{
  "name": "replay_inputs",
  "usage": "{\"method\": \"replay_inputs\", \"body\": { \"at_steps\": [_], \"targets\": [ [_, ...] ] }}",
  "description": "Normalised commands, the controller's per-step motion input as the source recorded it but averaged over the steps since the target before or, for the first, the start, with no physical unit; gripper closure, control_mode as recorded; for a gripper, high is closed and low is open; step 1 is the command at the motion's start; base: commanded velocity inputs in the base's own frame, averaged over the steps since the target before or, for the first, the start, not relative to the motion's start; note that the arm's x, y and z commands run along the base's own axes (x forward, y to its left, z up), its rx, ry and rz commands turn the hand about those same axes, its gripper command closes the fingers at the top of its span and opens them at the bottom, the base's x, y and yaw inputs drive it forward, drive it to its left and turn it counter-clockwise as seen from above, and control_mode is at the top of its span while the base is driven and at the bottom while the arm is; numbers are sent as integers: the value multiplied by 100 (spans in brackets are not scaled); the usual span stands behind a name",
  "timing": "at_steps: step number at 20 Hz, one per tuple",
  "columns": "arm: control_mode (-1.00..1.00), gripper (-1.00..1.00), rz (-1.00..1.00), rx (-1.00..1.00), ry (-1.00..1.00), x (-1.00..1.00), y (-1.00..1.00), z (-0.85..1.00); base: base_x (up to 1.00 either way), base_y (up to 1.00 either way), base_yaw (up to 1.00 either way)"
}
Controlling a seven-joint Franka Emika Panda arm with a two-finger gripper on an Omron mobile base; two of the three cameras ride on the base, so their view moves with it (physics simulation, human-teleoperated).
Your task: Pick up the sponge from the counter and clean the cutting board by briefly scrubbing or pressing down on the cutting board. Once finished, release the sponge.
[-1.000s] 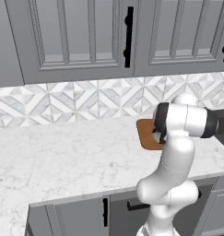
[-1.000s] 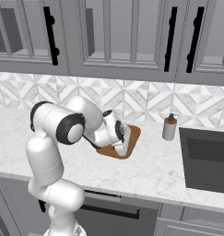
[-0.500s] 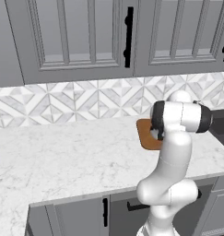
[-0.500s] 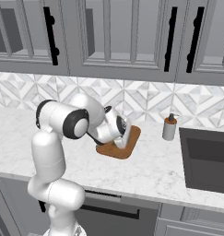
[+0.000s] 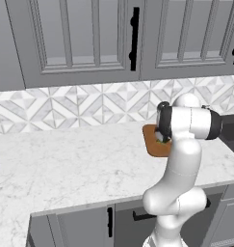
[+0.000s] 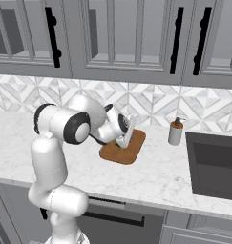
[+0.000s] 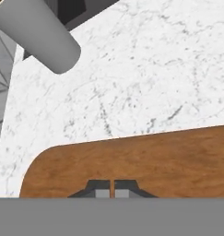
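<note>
1. Sitting on the cutting board (image 5: 152, 143), by the look of it: a small green-yellow speck that I take for the sponge (image 5: 162, 141) peeks out at the edge of the arm's wrist in the left base view. Most of it is hidden by the arm, so exact pose can't be told.
2. Handling, as a guess: sponge is light, soft and squashy, not fragile, not slippery when dry. It will give under a pinch, so a grip needs to close well in. Best hold is across the short sides, mid-length, w/ tips low on the yellow layer so it doesn't pop out.
3. Fingers (image 7: 102, 193) are closed right up, tip against tip, in the hand view, w/ nothing visible between them, so I judge no sponge is held. They hang just over the board's reddish-brown wood (image 7: 132, 161), near one rounded corner.
4. Board lies flat on the white marble counter (image 5: 80, 164), toward the far side, w/ bare counter near and left of it.
5. Right of the board stands a soap dispenser (image 6: 175, 132), apart from it; the dark sink (image 6: 213, 164) is further right.
6. Risk, as I see it: pinching shut beside the sponge rather than around it; but the sponge is already left on the board, so prob. just needs drawing away.
</note>
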Motion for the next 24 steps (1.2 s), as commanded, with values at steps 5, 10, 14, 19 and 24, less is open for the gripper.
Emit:
{"method": "replay_inputs", "body": {
  "at_steps": [5, 10, 14, 19, 24],
  "targets": [
    [-100, 100, -12, 3, 0, -34, -22, 16, 0, 0, 0],
    [-100, -100, -8, 18, -16, -88, 14, 55, 0, 0, 0],
    [-100, -100, -4, 27, -34, -92, 32, 69, 0, 0, 0],
    [-100, -100, 0, 32, -33, -100, 19, 77, 0, 0, 0],
    [-100, -100, 0, 30, -21, -80, 28, 99, 0, 0, 0]
  ]
}}
